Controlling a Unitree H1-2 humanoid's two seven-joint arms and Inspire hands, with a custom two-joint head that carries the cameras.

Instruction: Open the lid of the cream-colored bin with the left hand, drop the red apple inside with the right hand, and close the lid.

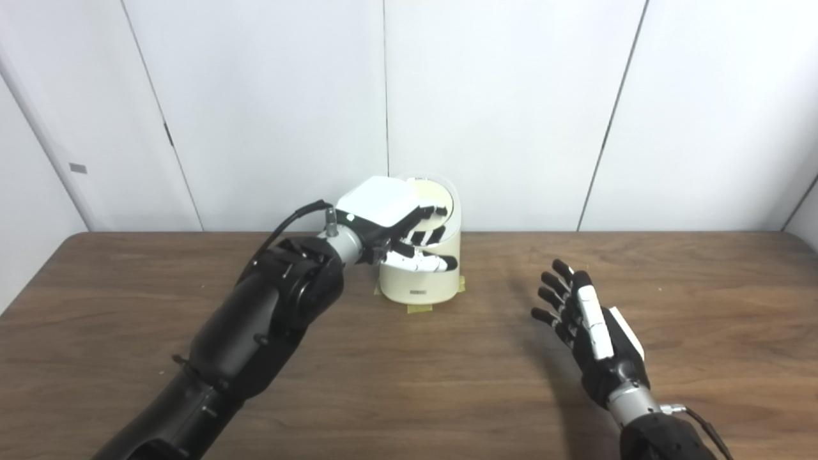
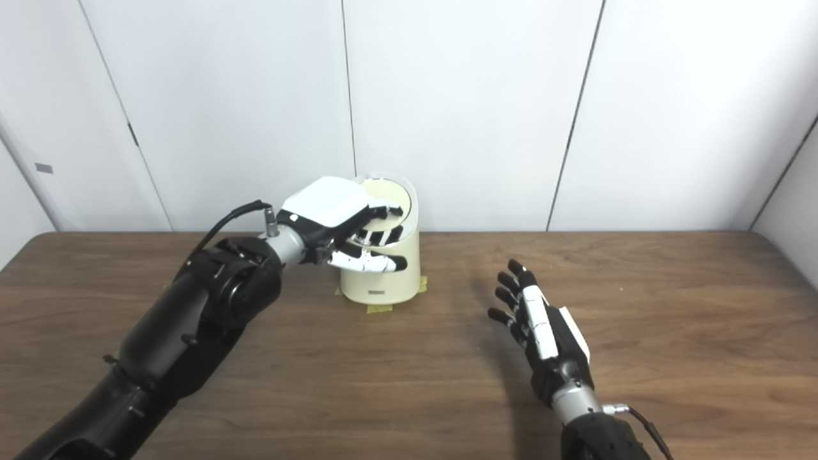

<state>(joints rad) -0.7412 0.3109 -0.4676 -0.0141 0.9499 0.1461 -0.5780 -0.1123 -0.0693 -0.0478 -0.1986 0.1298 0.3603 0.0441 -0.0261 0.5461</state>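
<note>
**Left hand at the closed lid, right hand empty over the table**

The left hand reaches over the top of the cream-colored bin, which stands just below and beyond its palm at the far edge of the wooden table. The lid lies shut in the bin's rim, showing its pale round top just behind the hand's fingers. Those fingers are spread and curled over the closed lid, their tips touching or very near the lid's lower edge, while the thumb lies along the front of the bin's rim. Whether the hand truly grips the lid or only rests on it cannot be told.

The right hand hovers above the table, well apart from the bin and to the right of the left hand. Its fingers are straight and fanned out, and it holds nothing.

The red apple shows in neither view; the bin's inside is hidden under the closed lid. Small tabs of yellow tape stick out at the foot of the bin, below the left hand's thumb.
</note>
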